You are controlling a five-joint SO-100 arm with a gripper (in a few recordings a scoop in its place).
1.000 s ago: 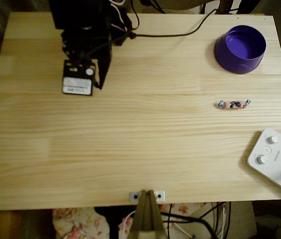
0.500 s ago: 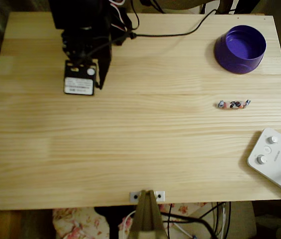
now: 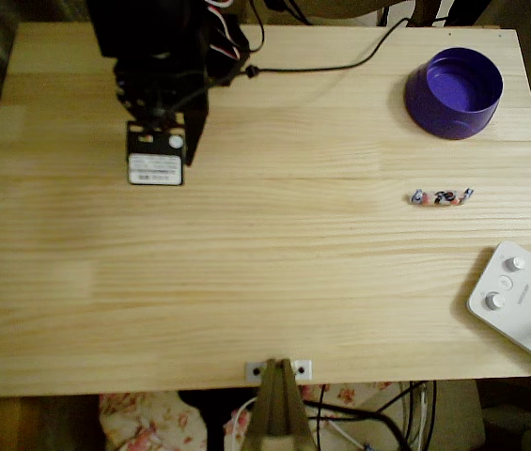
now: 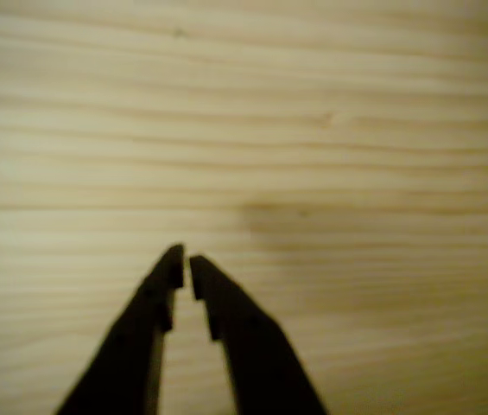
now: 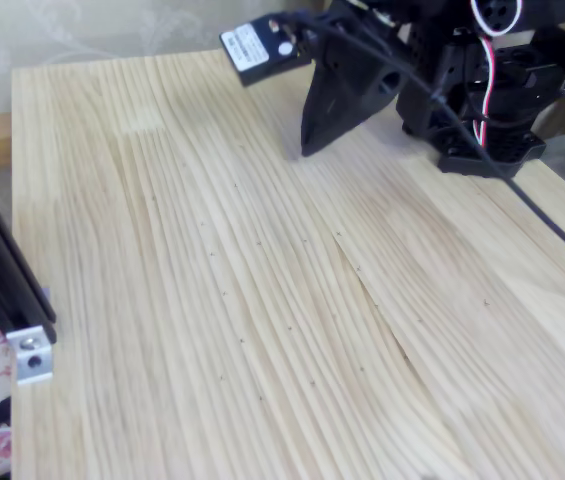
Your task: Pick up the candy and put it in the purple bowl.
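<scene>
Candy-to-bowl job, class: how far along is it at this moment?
Nothing is done yet: the candy lies on the table, below the empty bowl in the overhead view. The gripper is nearly shut on nothing, far left. Reaching, grasping and dropping remain.

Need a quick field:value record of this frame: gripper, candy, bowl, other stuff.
gripper: black two-finger, nearly closed, empty, over bare wood
candy: small wrapped sweet with twisted ends, lying on the table, overhead view right
bowl: round purple plastic, upright, above the candy in the overhead view, apart from it
table: light pine boards
other: white device with round knobs, lower right corner
</scene>
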